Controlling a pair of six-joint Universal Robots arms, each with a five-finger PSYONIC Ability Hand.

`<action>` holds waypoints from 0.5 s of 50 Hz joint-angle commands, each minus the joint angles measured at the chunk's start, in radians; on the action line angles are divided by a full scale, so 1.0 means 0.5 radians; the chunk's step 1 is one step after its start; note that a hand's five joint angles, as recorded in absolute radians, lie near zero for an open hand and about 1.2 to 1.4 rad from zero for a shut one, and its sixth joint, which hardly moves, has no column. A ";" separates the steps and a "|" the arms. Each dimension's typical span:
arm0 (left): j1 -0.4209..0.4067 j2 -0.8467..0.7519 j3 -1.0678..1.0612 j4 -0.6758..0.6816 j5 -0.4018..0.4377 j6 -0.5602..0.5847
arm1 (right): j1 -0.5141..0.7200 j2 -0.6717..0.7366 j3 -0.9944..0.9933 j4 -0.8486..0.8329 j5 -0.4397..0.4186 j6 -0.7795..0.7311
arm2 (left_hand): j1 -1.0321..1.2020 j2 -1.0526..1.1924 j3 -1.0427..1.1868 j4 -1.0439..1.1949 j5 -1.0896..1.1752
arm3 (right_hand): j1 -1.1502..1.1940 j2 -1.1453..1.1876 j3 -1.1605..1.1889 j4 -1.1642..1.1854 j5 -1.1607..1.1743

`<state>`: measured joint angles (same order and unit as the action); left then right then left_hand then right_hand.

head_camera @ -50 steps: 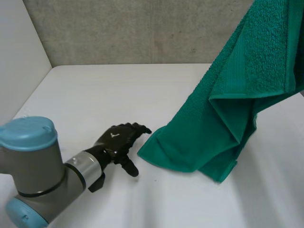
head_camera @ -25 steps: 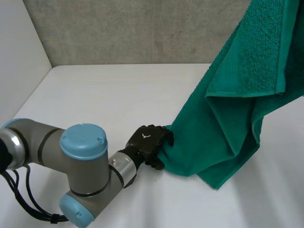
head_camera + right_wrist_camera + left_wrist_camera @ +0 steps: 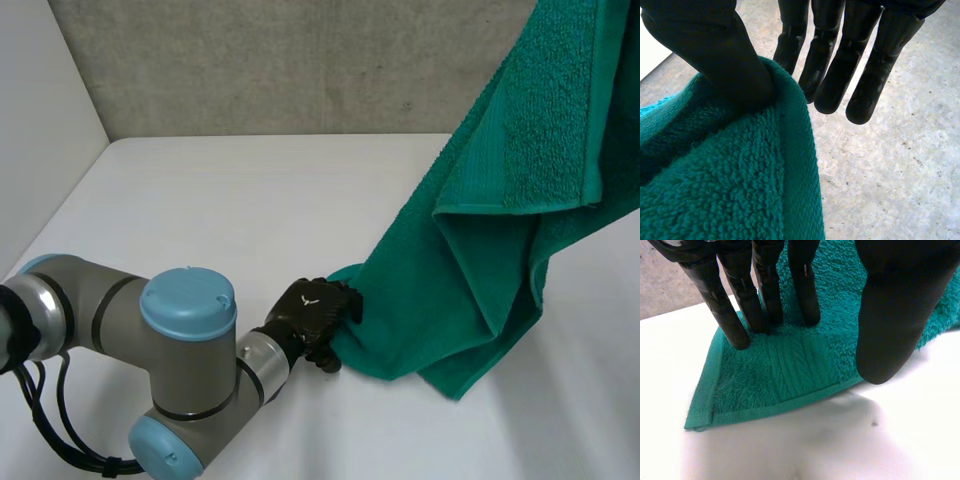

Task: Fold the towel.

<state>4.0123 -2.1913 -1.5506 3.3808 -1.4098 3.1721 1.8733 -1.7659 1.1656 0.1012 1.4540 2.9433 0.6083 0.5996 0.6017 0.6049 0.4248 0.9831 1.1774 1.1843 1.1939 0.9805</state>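
The right hand (image 3: 710, 50) pinches the towel (image 3: 480, 280) by its top edge, holding it aloft, while the left hand (image 3: 308, 312), fingers straight, closes on its lower corner.

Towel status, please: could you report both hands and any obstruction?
Left hand partly open, fingers closing on a corner of the towel. Right hand pinching its upper part, held high. Nothing in the way.

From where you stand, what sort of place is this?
Probably a robot lab or test cell: a bare white table, a raw concrete wall behind it, and a grey arm whose black left hand is closing on a green towel.
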 commanded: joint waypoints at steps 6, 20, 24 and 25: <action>-0.014 -0.072 0.067 0.064 -0.101 0.080 | -0.007 0.007 0.025 -0.006 0.007 0.001 | 1.573 1.591 1.586 1.580 1.591 | 0.826 0.438 0.424 0.405 0.482; 0.179 0.504 -0.003 0.071 -0.429 0.111 | -0.188 0.065 0.144 0.021 0.004 -0.033 | 1.576 1.593 1.589 1.583 1.594 | 0.826 0.438 0.424 0.405 0.482; 0.348 0.875 -0.144 0.043 -0.420 0.117 | -0.319 0.218 0.245 0.098 -0.024 -0.091 | 1.576 1.593 1.589 1.583 1.594 | 0.826 0.438 0.424 0.405 0.482; 0.397 1.013 -0.193 0.013 -0.399 0.117 | -0.341 0.258 0.264 0.110 -0.033 -0.115 | 1.576 1.593 1.589 1.583 1.594 | 0.826 0.438 0.424 0.405 0.482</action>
<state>4.0889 -1.9667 -1.5440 3.4177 -1.6256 3.2276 1.7835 -1.7305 1.2322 0.1139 1.4577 2.9283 1.1405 1.1974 1.1771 1.2059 0.9573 0.9831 1.1774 1.1843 1.1939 0.9805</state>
